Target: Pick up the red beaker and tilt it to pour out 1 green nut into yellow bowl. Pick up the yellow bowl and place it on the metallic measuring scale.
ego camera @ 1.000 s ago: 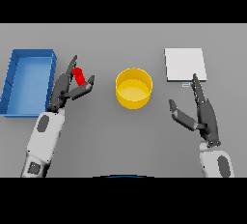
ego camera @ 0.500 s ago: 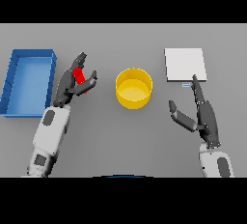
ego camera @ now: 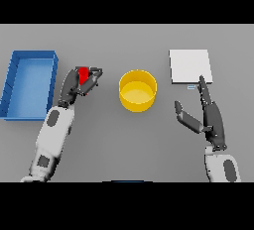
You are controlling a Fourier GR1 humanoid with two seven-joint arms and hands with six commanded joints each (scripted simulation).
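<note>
Head view. I find the left robot hand left of centre on the grey surface, its fingers and thumb curled round the red beaker, which shows only as a small red patch between them. I cannot tell whether the beaker is clear of the surface, and no green nut is visible to me. The yellow bowl stands at centre, just right of that hand and apart from it; its inside looks plain yellow. The metallic measuring scale lies at far right, apart from the bowl. The right robot hand rests near right with fingers straight, holding nothing, one fingertip reaching the scale's near edge. A blue tray sits at far left.

My judgement: the beaker grasp is in hand, the pour not yet made. The next move calls for carrying the beaker right, over the bowl's rim, and tilting gently so a single nut drops.
</note>
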